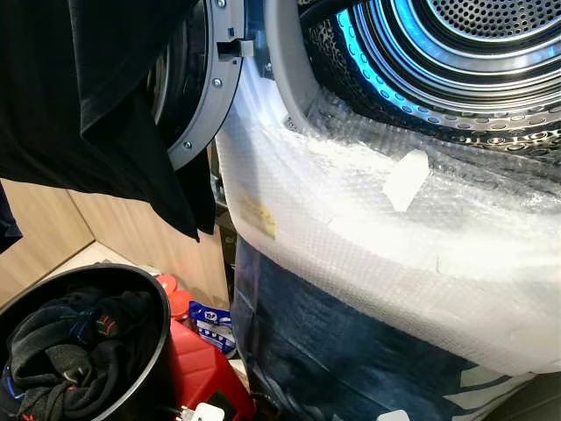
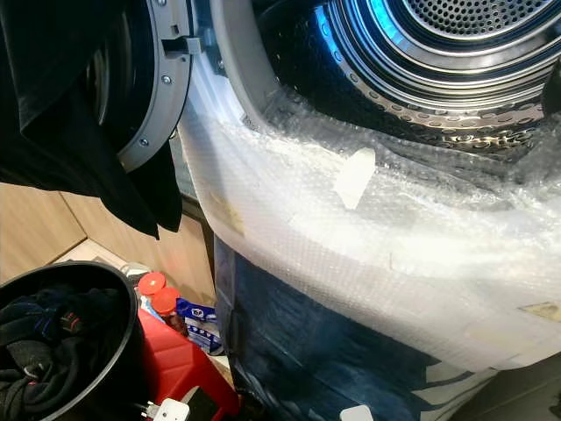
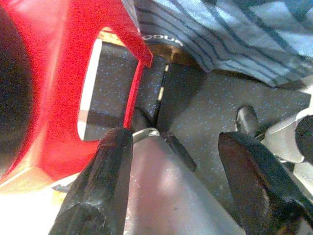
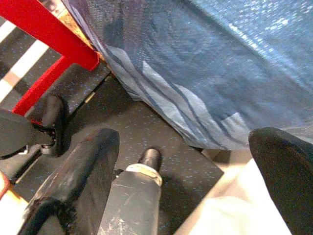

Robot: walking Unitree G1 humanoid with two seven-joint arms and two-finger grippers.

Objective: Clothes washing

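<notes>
Both grippers hang low with fingers wide, left gripper (image 3: 173,183) and right gripper (image 4: 188,178) empty; dark clothes (image 1: 74,346) wait in the black bucket (image 1: 156,351) beside the open drum (image 1: 456,61), handy for loading.

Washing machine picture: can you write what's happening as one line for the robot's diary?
stage: loading not started | drum: door open | black clothes: in black bucket | left gripper: open, near floor | right gripper: open, near floor

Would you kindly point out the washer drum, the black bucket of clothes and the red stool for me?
washer drum (image 1: 491,53), left eye view, on its perforated steel back wall.
black bucket (image 1: 159,346), left eye view, on its right rim.
red stool (image 1: 200,364), left eye view, on its top surface.
</notes>
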